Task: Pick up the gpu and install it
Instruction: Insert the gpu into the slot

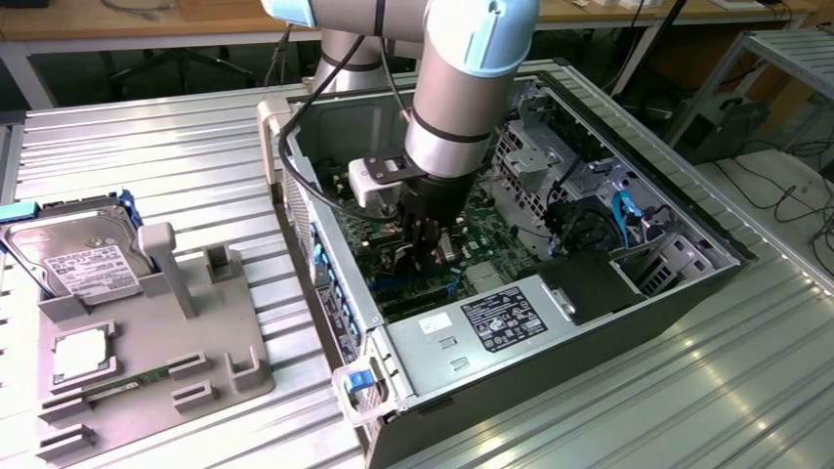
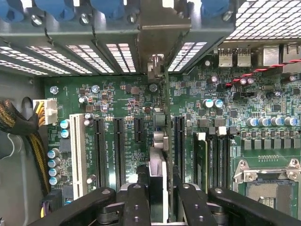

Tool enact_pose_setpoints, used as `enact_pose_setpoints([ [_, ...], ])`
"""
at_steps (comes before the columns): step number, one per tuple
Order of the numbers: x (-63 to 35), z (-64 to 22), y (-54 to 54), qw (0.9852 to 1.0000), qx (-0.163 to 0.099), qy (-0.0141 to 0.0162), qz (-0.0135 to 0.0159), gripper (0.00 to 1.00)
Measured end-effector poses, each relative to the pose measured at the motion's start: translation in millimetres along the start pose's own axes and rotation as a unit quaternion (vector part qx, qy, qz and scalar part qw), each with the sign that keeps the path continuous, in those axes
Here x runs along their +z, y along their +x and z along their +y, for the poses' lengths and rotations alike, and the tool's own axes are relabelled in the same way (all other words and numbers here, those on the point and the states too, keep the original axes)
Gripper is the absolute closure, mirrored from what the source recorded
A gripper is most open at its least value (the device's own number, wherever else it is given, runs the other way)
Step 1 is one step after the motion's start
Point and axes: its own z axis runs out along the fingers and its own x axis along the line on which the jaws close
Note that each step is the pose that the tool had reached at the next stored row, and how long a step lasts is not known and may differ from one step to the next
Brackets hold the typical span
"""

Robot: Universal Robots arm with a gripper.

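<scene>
**Gripper holds the gpu edge-on over the motherboard slots**

Exterior view: the arm [image 1: 450, 88] reaches down into the open computer case [image 1: 678, 283]; the gripper [image 1: 435, 249] sits low inside it, just above the green motherboard [image 1: 502, 244]; what lies between its fingers is hard to make out here, dark against dark, and the arm's own body hides most of the board behind it. Well apart from the gripper, outside the case toward the exterior view's left, a grey holder tray [image 1: 195, 362] stands on the ribbed metal table [image 1: 651, 410]; a silver hard drive [image 1: 78, 256] leans in it, and a small flat chip [image 1: 81, 354] and a narrow green memory stick [image 1: 124, 383] lie lower down.

Wrist view: the gripper [image 2: 157, 197] is narrowed to a small gap, its black fingers [image 2: 136, 202] pressed on either side of the gpu [image 2: 159, 155], which it holds; the card is seen edge-on, a thin upright strip running away from the fingers to its pale metal bracket [image 2: 157, 28] at the case's rear wall; its fan face cannot be seen. The card stands between the black expansion slots [image 2: 118, 146] on one side and another long slot [image 2: 179, 141] on the other; whether its lower edge is seated or just above the board cannot be told, since the fingers cut off the near end.
</scene>
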Motion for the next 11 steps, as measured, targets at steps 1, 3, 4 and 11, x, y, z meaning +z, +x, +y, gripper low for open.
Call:
enact_pose_setpoints([
  [1, 1.6, -0.1, 0.0, 1.0, 0.0, 0.0001, -0.0002, 0.72],
  [3, 4.4, -0.1, -0.2, 1.0, 0.0, 0.0003, -0.0008, 0.72],
  [4, 4.4, -0.1, -0.2, 1.0, 0.0, 0.0002, -0.0008, 0.72],
  [11, 4.4, -0.2, -0.2, 1.0, 0.0, 0.0002, -0.0007, 0.72],
])
